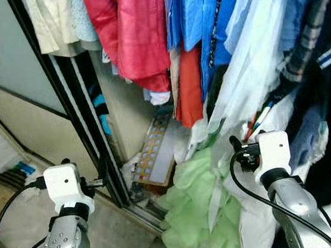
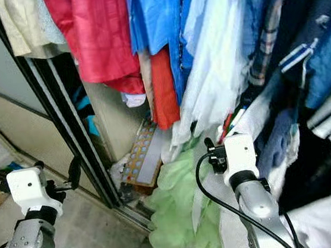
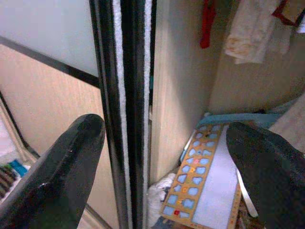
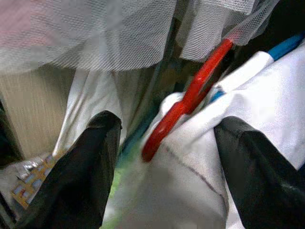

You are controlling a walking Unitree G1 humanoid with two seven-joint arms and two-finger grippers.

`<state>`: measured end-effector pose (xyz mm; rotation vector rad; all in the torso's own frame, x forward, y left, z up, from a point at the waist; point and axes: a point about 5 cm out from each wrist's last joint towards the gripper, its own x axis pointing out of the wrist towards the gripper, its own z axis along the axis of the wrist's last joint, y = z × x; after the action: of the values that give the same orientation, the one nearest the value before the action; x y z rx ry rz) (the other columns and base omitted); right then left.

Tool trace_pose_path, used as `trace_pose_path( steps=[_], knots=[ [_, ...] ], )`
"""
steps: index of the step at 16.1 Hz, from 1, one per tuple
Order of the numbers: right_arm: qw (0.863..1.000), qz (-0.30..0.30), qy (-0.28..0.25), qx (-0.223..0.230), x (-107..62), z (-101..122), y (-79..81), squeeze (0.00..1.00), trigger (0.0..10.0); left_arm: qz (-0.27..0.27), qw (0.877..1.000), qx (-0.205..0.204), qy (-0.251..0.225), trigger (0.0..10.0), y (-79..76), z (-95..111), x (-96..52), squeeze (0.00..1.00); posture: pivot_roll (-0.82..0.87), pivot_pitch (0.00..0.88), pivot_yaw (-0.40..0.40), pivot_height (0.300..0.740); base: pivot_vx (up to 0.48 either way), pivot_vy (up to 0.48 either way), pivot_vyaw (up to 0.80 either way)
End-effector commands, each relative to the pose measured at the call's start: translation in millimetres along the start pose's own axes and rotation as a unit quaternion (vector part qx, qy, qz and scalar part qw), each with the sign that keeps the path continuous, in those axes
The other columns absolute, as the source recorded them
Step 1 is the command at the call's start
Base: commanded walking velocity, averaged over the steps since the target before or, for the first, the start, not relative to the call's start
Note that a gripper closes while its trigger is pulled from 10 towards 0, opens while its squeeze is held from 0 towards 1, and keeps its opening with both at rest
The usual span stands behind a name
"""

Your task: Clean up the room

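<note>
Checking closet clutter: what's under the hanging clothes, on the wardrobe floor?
A patterned board lies by the inner wall, with a light green cloth pile beside it and white fabric further right. The clothes cover whatever lies deeper in.

Hanging clothes [image 1: 214,28] and a green heap [image 1: 196,207] crowd the wardrobe; door frame [image 1: 76,104] bars the left

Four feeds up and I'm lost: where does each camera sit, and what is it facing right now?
Left eye, right eye: head, looking down into a wardrobe of hanging clothes; both arms show.
Left wrist: along the open left gripper, fingers either side of the black door edge.
Right wrist: along the open right gripper, at a white cloth with a red hanger.
Shared: the patterned board, also in left wrist.
</note>
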<state>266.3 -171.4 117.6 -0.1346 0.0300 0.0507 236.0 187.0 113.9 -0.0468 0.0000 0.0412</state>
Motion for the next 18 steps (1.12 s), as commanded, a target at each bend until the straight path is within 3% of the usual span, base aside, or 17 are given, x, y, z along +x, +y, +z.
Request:
trace_pose_path(
  steps=[1, 9, 14, 18],
  knots=[
    [1.0, -0.005, 0.004, 0.008, -1.1, -3, -3.6, 0.0, 10.0, -0.002, 1.0, 0.003, 0.004, 10.0, -1.1, 0, 1.5, 0.0, 0.02, 0.0, -0.014, 0.74, 0.0, 0.0, 0.0],
    [1.0, 0.008, -0.001, 0.019, 0.2, -2, 3.1, 0.0, 10.0, -0.01, 1.0, 0.007, 0.001, 10.0, -4.3, 1, 1.8, 0.0, 0.02, 0.0, -0.005, 0.74, 0.0, 0.0, 0.0],
    [0.996, 0.087, 0.005, 0.014, 14.7, 0, 25.5, 0.0, 10.0, 0.039, 0.999, -0.003, -0.001, 10.0, -0.8, -4, -12.3, 0.0, 0.12, 0.0, -0.122, 0.74, 0.0, 0.0, 0.0],
    [0.997, 0.075, -0.002, 0.017, 19.1, 5, 23.1, 0.0, 10.0, 0.031, 0.999, -0.009, -0.019, 10.0, -11.4, 2, 1.1, 0.0, 0.11, 0.0, -0.121, 0.74, 0.0, 0.0, 0.0]
  ],
)
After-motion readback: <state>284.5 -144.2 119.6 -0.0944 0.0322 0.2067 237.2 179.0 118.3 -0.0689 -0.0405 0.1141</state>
